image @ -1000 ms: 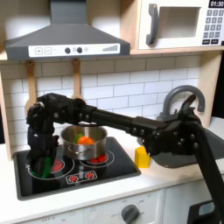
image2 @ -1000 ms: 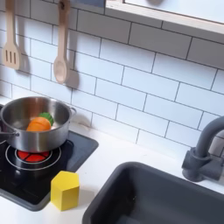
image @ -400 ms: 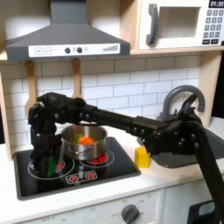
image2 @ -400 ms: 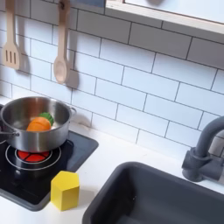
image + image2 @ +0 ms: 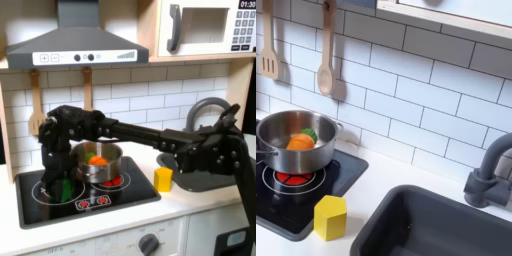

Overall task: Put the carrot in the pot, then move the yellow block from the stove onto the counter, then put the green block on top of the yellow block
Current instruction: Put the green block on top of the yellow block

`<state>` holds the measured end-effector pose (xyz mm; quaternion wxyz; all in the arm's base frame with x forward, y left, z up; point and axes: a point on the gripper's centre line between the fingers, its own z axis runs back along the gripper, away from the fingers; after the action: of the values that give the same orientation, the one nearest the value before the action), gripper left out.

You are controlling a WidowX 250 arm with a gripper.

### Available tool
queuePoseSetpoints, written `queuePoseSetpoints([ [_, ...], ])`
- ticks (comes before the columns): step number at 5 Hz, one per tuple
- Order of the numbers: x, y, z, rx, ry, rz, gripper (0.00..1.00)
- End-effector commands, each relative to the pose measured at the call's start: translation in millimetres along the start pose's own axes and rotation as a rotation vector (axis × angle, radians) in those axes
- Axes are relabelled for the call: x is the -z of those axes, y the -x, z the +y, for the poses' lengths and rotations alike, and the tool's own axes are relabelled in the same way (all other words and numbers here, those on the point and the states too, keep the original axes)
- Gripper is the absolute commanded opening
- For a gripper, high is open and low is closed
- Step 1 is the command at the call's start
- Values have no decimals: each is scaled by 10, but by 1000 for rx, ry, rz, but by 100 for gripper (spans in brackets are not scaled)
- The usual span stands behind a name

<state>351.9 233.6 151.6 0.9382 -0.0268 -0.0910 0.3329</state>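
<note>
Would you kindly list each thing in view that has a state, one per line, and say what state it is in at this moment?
carrot: lying inside the pot.
pot: upright on the stove, holding the carrot.
yellow block: upright on the counter, off the stove.
green block: on the stove, at the gripper's tips.
gripper: lowered at the green block; grip unclear.
stove: burner rings red.
counter: carries the yellow block.

White subway-tile wall (image 5: 406,90) behind, grey range hood (image 5: 75,42) overhead, white microwave (image 5: 205,27) up right, two wooden utensils (image 5: 324,62) hanging on the tiles.
</note>
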Motion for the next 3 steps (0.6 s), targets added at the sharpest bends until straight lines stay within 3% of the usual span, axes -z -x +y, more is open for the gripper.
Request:
queuePoseSetpoints([
  [1,-138,78,-13,17,7,-25,0],
  [3,-204,263,-2,43,21,-26,0],
])
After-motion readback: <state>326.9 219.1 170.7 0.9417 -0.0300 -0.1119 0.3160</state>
